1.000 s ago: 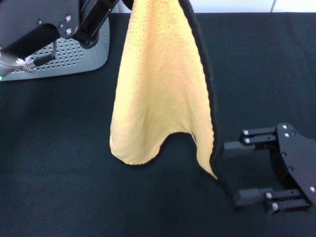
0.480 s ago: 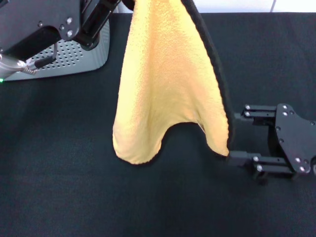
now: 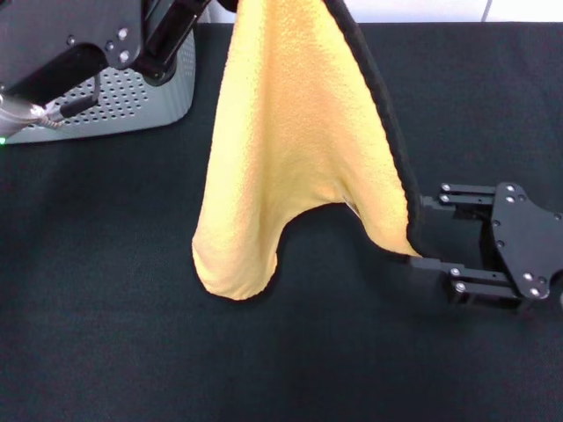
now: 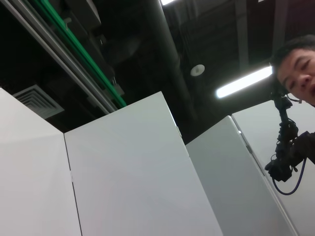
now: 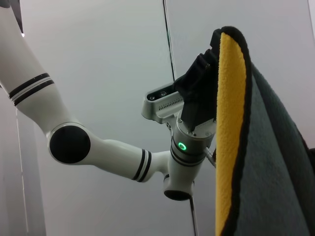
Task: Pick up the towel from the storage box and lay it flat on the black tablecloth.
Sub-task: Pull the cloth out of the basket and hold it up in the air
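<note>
Towel (image 3: pixel 299 149) hung from your left end effector (image 5: pixel 209 78), right end effector (image 3: pixel 427 237) open at its lower corner.

Your left end effector is raised at the top of the head view and clamps the towel's upper edge; the right wrist view shows its fingers closed on the fold. The towel hangs with its long axis vertical, yellow-orange face toward the head camera, black trim running down its right edge, two lower corners pointing down over the black tablecloth (image 3: pixel 106 352). Your right end effector is held well above the tablecloth, fingers wide apart, one on each side of the towel's lower right corner; contact cannot be confirmed. The storage box (image 3: pixel 132 101) stands at the far left on the tablecloth, behind your left arm.
</note>
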`<state>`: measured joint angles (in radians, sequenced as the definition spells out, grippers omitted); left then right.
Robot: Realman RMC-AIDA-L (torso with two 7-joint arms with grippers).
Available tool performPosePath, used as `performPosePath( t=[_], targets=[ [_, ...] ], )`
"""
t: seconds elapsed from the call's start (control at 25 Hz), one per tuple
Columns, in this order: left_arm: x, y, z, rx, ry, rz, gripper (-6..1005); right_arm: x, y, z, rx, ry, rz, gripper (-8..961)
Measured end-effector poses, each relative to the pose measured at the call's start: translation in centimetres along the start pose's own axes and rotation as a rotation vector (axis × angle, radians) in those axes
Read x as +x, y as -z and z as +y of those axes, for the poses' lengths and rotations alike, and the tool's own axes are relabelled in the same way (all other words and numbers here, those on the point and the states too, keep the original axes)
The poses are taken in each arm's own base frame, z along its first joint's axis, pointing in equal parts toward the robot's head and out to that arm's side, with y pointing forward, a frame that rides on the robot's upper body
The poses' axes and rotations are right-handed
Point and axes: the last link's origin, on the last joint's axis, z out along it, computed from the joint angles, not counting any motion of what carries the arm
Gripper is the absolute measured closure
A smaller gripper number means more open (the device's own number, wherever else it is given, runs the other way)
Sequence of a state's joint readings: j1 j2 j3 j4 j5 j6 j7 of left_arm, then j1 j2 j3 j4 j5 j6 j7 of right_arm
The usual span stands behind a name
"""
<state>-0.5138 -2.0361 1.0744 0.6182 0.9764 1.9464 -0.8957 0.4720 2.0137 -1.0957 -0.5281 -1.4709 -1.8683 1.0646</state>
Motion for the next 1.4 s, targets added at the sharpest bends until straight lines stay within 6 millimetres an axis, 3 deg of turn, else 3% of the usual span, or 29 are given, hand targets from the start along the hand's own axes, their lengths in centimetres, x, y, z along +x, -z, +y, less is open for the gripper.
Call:
performPosePath(
  t=[0.32,1.08,1.28,1.4],
  targets=[
    [0.0,0.0,-0.1,0.006,-0.002,-0.005,985,0.0,1.1,0.2,0.015,-0.013,0.014,422],
    [0.0,0.2,-0.1,0.013,-0.002,-0.003,985,0.6,2.2,0.2,0.048,-0.031,0.066,741],
    [0.1,0.5,-0.1,0.031,-0.009,-0.005,985,0.3,2.7,0.6,0.052,0.005,0.075,923],
    [0.2,0.7,-0.1,0.038,-0.011,-0.006,985,0.0,2.9,0.9,0.053,0.022,0.071,938]
  ],
)
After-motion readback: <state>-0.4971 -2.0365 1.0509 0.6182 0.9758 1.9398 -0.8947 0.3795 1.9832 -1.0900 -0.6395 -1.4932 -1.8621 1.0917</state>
